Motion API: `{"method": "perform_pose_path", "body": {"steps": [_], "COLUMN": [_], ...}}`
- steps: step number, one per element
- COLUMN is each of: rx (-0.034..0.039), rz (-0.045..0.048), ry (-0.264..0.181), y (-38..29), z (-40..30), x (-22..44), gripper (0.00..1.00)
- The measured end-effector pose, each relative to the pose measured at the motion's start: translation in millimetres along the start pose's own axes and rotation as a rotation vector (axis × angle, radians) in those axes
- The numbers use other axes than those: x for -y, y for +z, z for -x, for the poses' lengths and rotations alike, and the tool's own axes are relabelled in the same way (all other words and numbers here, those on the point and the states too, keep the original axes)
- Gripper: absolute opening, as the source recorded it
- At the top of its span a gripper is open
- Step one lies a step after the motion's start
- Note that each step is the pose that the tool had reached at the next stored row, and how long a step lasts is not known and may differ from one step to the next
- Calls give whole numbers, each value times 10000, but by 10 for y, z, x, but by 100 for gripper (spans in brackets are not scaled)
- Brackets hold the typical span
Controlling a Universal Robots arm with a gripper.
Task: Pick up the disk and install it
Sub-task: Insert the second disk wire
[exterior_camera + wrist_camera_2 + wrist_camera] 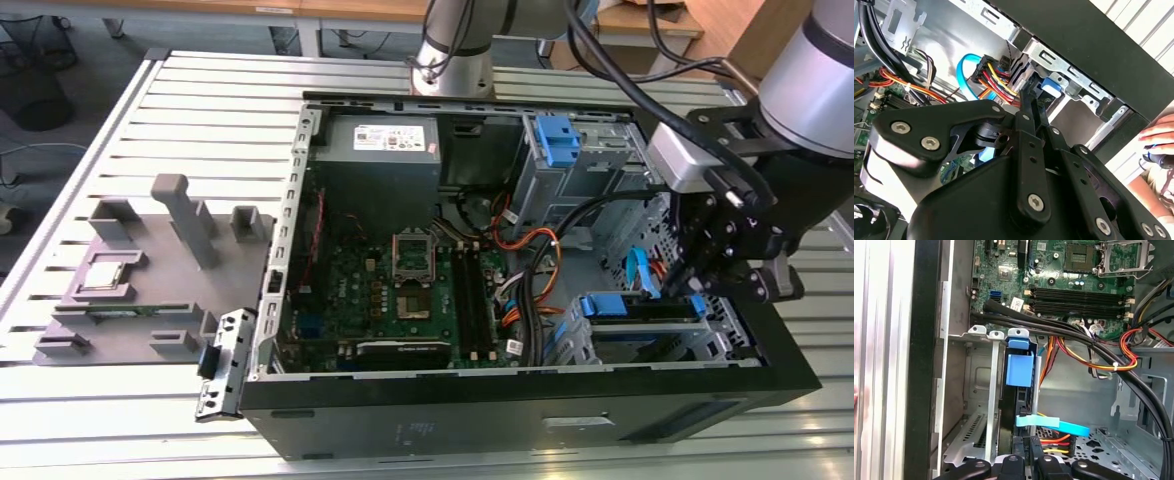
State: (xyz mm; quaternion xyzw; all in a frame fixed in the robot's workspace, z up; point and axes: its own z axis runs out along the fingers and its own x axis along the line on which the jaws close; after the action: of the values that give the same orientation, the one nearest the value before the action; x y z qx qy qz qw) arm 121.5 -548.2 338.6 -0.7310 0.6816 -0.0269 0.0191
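I'm seeing the disk [1018, 371] sitting edge-up in the drive cage [979, 390] at the front corner of the computer case [534, 420], its bright blue frame tab showing at the top of the slot; in the exterior view the same blue frame [645, 306] is lying across the bay. The gripper [727, 285] is hovering right over it, and in the second wrist view the jaws are reaching down onto the blue tab [1046, 86] — they look drawn close together around the frame's edge, though I can't tell whether they are really pinching it or only resting against it.

By my judgement the pick-up is done and the disk is mostly seated in its bay; whether it is pushed fully home isn't showing, and the blue data cable [1054, 424] is lying loose beside it.

The first wrist view is giving me the motherboard [1069, 275] beyond the cage, while the second wrist view is catching a person's hand [1159, 132] outside the case. The exterior view alone is taking in the grey fixture tray [134, 270].
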Motion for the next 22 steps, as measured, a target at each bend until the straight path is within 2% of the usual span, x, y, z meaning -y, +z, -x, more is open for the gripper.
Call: {"method": "perform_pose_path", "body": {"steps": [7, 11, 15, 22], "rx": [-4, -3, -29, -26], "rz": [-109, -113, -109, -109], "ry": [-51, -38, 289, 311], "y": [16, 24, 33, 35], "z": [-22, -22, -22, -18], "x": [-43, -44, -45, -45], "gripper": [17, 17, 17, 17]}}
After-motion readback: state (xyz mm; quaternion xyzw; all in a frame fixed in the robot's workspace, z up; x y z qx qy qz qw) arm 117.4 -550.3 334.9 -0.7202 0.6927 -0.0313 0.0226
